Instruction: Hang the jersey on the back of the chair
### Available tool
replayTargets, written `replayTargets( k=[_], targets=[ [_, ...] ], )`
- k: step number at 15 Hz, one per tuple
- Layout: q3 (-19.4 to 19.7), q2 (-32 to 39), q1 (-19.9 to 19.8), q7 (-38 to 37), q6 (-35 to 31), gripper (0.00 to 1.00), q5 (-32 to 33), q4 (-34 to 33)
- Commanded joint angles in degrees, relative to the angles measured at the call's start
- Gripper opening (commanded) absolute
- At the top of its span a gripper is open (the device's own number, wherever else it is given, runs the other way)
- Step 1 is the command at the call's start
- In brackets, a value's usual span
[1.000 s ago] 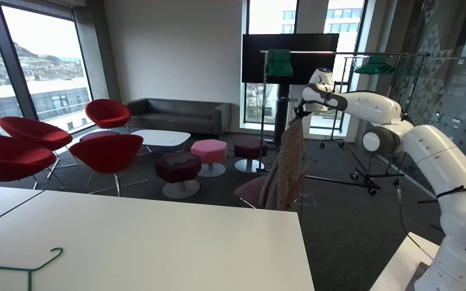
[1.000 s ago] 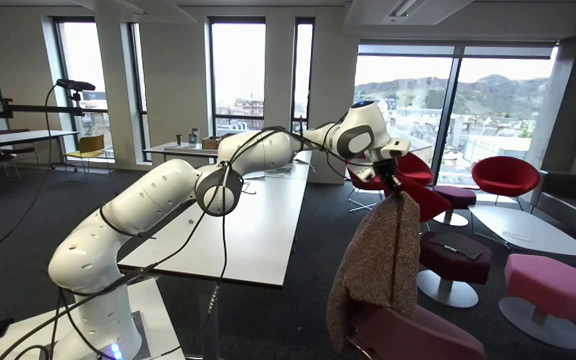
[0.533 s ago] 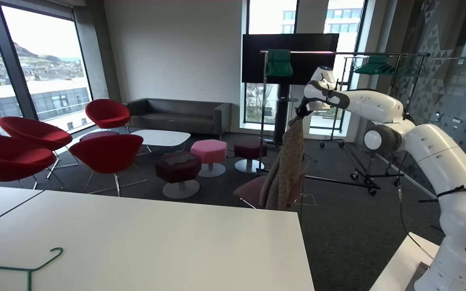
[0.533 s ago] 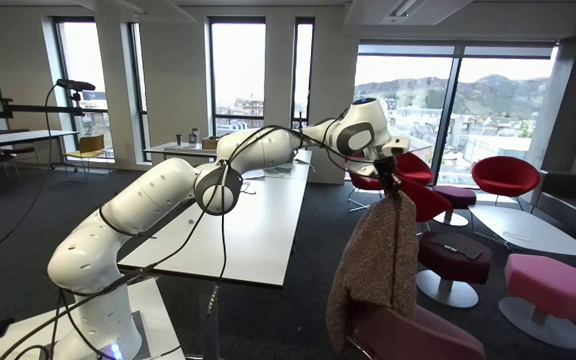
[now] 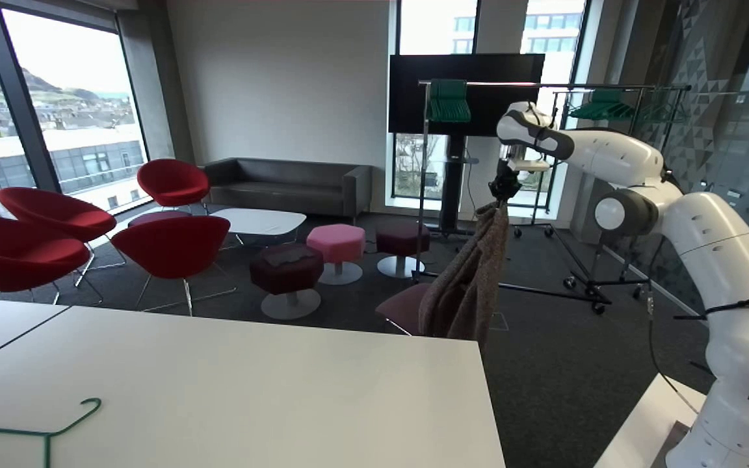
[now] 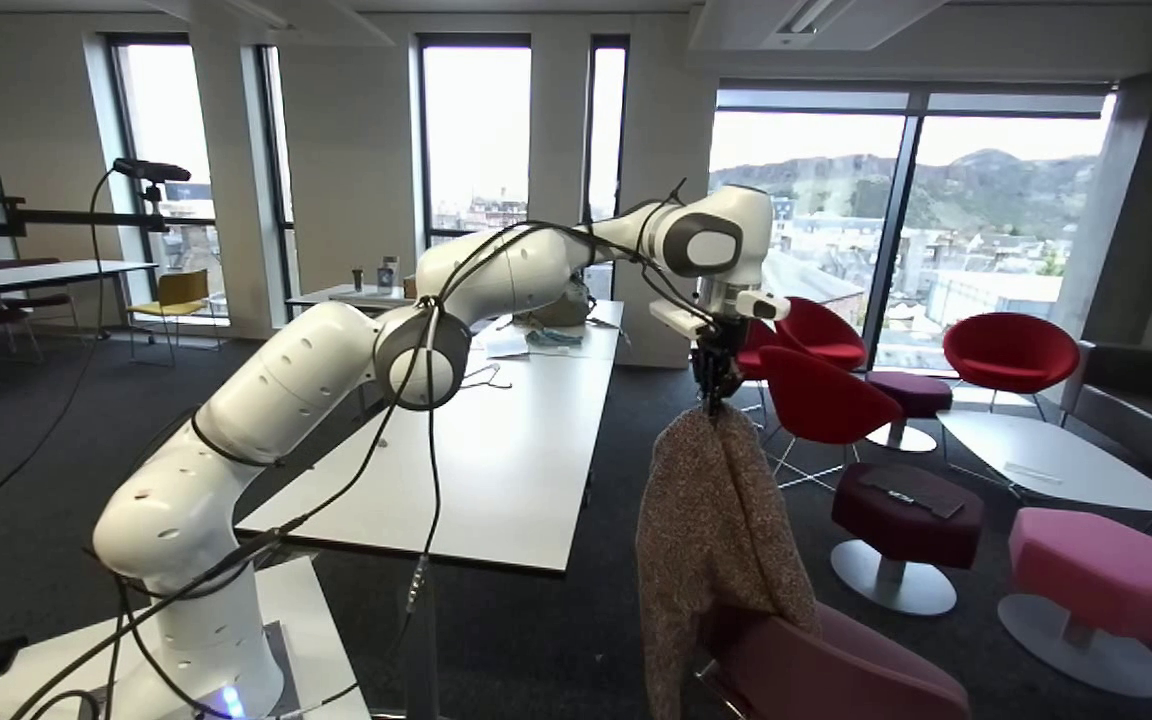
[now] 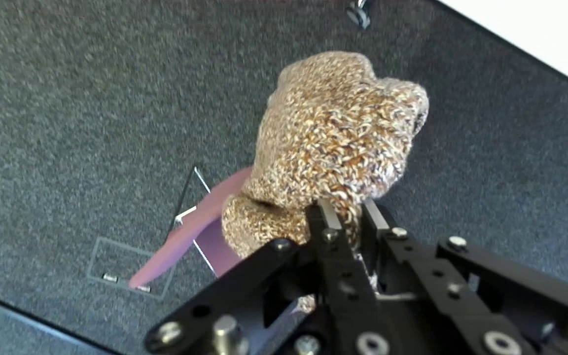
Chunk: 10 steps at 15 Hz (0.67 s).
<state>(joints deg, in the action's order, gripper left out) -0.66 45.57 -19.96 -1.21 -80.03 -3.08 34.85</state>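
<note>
In the wrist view, the jersey [image 7: 333,133] is clamped between the fingers [image 7: 330,215]; mottled knit is seen in the narrow gap between their tips and is bunched beyond them. To one side, the mauve back of the chair [image 7: 205,213] is partly covered by the fabric, and dark carpet [image 7: 91,123] is shown beneath.

In an exterior view, the jersey is held up by its top and hung in long folds at the chair's back, which is mostly hidden by it. Its lower end is partly hidden behind the white bench [image 5: 270,383], on which a green hanger [image 5: 48,434] is laid. Farther back, more hangers [image 5: 449,107] are carried by a clothes rail [image 5: 582,86], and a dark sofa [image 5: 277,175] is seen.

In an exterior view, the fingers are pointed downward with the jersey's peak gripped. The garment is draped onto the top edge of the chair's back, and a longer part is hung past its side to the view's lower edge. A flat dark object [image 6: 911,493] is borne by a maroon stool [image 6: 906,540], with a pink stool [image 6: 1106,570] placed near it.
</note>
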Motion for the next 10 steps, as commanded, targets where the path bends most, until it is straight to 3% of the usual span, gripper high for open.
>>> replayTargets(
  k=[1,2,3,4,5,6,10],
  targets=[
    [0.86,-6.76,-1.39,0.2,8.48,0.03,0.54,6.45],
    [0.43,-1.38,-0.42,-0.07,5.07,0.03,0.18,1.05],
    [0.54,-1.53,-0.47,-0.07,5.46,0.13,0.16,1.27],
    [0.53,-1.29,-0.42,-0.07,5.36,0.13,0.15,1.27],
    [0.33,-1.1,-0.46,0.77,6.27,0.38,0.09,1.2],
    [0.0,-0.92,-0.57,0.91,6.19,0.4,-0.41,1.15],
    [-0.68,-0.73,-0.02,1.99,5.22,0.69,-0.37,0.47]
  ],
)
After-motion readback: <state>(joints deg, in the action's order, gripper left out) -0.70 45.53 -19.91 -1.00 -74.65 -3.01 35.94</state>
